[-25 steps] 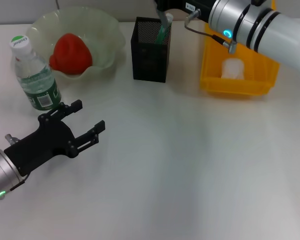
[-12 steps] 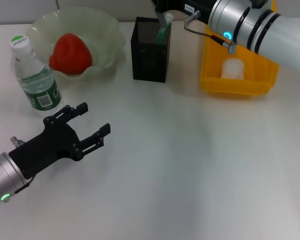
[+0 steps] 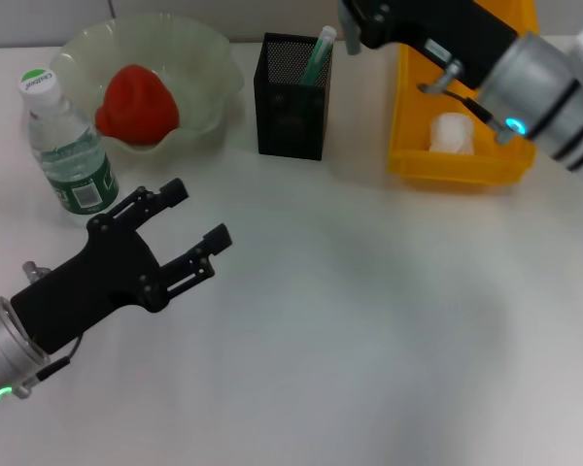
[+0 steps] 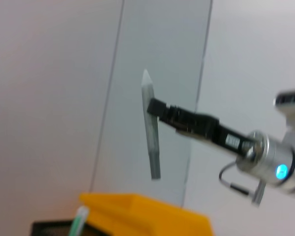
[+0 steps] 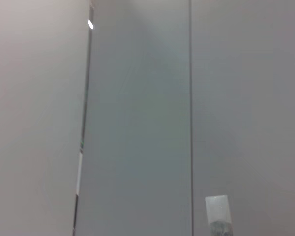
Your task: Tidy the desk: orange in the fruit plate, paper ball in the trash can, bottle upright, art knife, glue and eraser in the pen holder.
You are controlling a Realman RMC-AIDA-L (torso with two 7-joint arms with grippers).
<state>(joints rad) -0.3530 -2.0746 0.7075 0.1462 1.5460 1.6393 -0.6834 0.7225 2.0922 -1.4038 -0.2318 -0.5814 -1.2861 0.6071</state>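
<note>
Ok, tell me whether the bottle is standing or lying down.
Standing. The bottle is upright on the desk beside the fruit plate, white cap on top, green label facing the camera.

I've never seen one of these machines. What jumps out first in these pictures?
Probably the bright yellow bin at the far right, with a white paper ball inside, and the red-orange fruit in the pale green bowl at the far left. Up close, the left hand hovers open over the white desk, while the right hand holds a grey glue stick high beyond the black mesh cup.
</note>
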